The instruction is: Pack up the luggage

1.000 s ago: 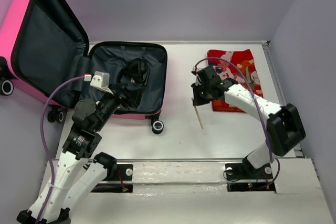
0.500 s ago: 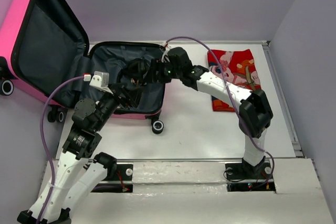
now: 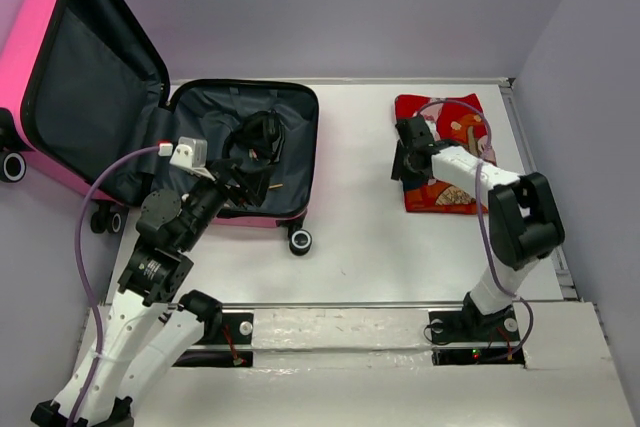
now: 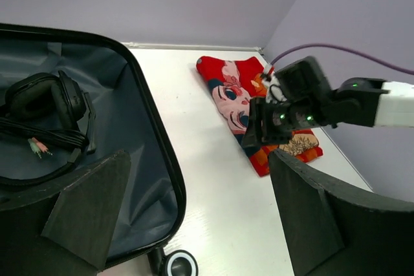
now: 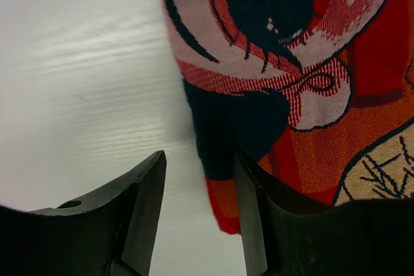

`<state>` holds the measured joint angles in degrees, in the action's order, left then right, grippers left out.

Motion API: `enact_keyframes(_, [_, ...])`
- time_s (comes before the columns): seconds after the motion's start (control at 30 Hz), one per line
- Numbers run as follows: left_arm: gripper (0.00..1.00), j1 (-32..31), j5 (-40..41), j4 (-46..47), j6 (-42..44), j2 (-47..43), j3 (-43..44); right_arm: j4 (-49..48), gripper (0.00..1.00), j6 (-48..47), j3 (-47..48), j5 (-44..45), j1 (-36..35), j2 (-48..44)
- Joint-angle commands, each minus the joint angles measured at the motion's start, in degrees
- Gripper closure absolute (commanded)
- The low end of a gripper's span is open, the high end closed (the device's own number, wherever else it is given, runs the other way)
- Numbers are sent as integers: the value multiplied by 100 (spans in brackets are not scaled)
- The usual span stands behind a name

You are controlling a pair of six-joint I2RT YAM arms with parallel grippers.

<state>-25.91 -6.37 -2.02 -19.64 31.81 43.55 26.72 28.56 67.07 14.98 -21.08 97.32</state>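
While the pink suitcase lies open at far left, the right gripper hangs parted and empty over the red cartoon cloth's left edge. Next it should lower and pinch. The left gripper gapes empty.

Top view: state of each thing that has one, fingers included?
luggage: open, lid raised
headphones: lying in the luggage
stick: lying in the luggage
red cloth: folded, flat on the table
left fingers: open, empty, over the luggage
right fingers: open, at the cloth's edge nearest the luggage

Headphones in open luggage, right gripper at red cloth
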Motion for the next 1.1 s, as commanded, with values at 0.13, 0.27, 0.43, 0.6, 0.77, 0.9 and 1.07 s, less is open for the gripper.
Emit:
enact_keyframes(0.13, [1, -2, -188, 211, -58, 430, 154, 668, 58, -395, 342, 259, 51, 1079])
enact_keyframes(0.27, [1, -10, -549, 237, -110, 720, 189, 641, 71, -430, 132, 198, -1, 1009])
enact_keyframes(0.43, [1, -10, -874, 395, -259, 897, 172, 703, 93, -439, -211, -126, -430, 772])
enact_keyframes(0.6, [14, -19, -1173, 563, -523, 1327, 267, 729, 93, -53, -764, -680, -1687, 131])
enact_keyframes(0.77, [27, -116, -1306, 685, -918, 1766, 268, 633, 63, 719, -1888, -446, -2093, -695])
enact_keyframes(0.9, [29, -536, -1007, 826, -1156, 2127, 303, 554, 12, 1177, -2364, -198, -1970, -1897])
enact_keyframes(1.07, [26, -836, -743, 818, -1209, 2373, 479, 632, 7, 1950, -2759, 23, -1375, -3261])
